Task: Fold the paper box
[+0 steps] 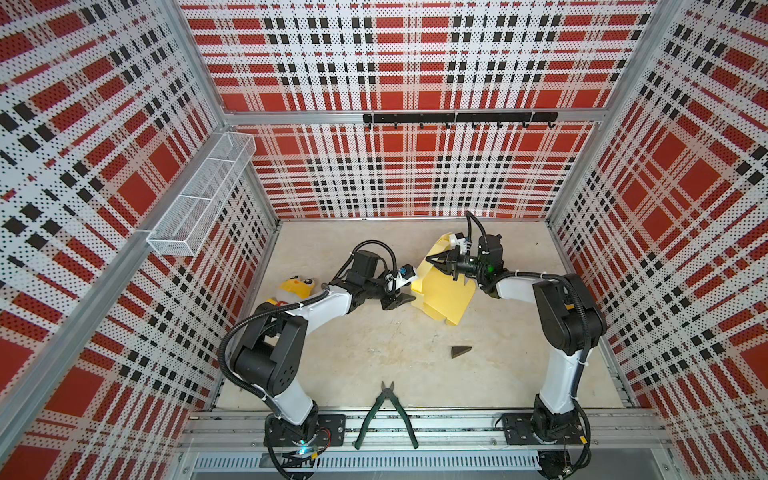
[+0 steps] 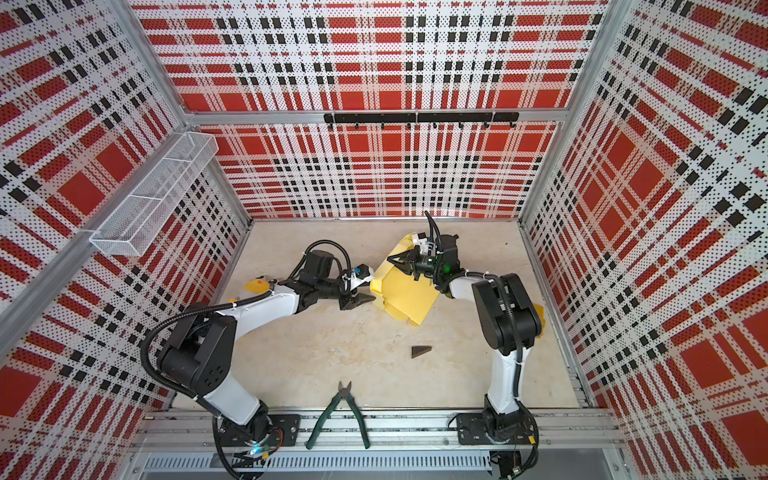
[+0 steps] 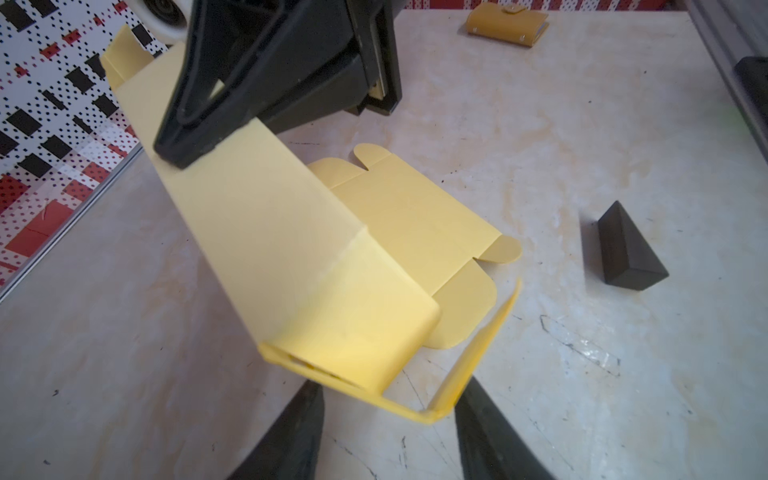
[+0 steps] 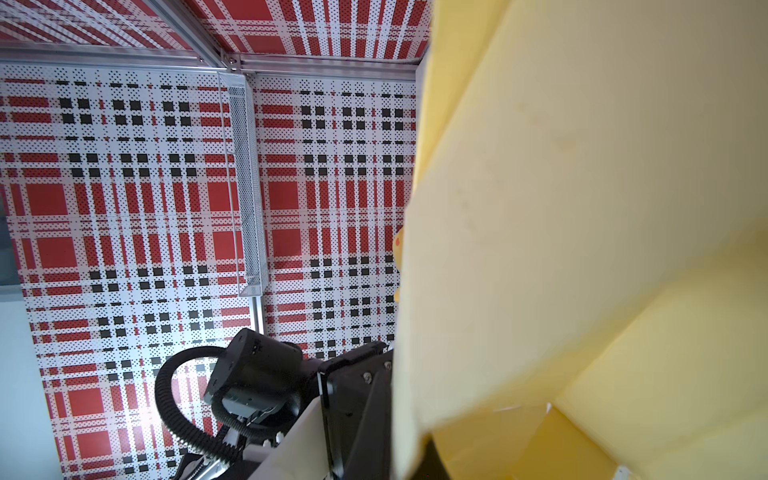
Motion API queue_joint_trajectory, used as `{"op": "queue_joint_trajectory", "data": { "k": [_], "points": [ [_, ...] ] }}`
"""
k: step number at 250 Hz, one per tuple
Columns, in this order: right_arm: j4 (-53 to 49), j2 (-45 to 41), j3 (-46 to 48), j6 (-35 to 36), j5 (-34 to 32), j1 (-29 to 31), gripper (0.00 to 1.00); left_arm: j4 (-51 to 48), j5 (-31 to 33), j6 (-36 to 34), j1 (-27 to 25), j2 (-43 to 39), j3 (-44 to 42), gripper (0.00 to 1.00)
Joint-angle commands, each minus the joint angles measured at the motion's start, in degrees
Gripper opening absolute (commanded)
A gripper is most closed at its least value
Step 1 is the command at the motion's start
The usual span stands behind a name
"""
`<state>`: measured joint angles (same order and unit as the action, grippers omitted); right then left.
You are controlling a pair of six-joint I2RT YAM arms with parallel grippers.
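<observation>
The paper box (image 1: 446, 293) is found near the back middle of the worktop (image 1: 374, 353), partly lifted off it. Its raised long panel is pinched by the right claw (image 1: 436, 261), jaws closed on it. The left claw (image 3: 390, 386) is held half spread around the end flap, nothing gripped. One side wall looks folded up. The base lies flat with tabs untucked, so the other walls and the closing are judged left to do.
</observation>
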<state>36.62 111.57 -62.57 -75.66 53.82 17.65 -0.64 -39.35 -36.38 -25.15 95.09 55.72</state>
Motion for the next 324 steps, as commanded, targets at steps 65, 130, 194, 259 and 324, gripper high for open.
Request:
{"op": "queue_joint_trajectory", "data": {
  "k": [65,130,194,259,324],
  "points": [
    [1.85,-2.16,-2.64,-0.58,-0.25,0.77,0.00,15.44,-4.90,14.62,-0.91,1.29,0.50,0.49],
    [6.40,-0.36,-0.21,-0.79,-2.12,0.67,0.00,18.30,7.79,18.45,-5.43,2.05,-2.34,0.46],
    [13.46,0.95,4.65,-2.92,-4.07,0.76,0.00,27.19,11.58,23.53,-9.07,2.05,-9.61,0.46],
    [13.83,-0.03,9.40,-0.34,-7.63,1.00,0.00,41.03,13.83,24.65,-11.38,4.82,-13.30,0.47],
    [19.07,0.40,11.74,-0.75,-8.36,0.95,0.00,42.00,21.02,27.02,-13.01,7.47,-11.76,0.51]
  ]
}}
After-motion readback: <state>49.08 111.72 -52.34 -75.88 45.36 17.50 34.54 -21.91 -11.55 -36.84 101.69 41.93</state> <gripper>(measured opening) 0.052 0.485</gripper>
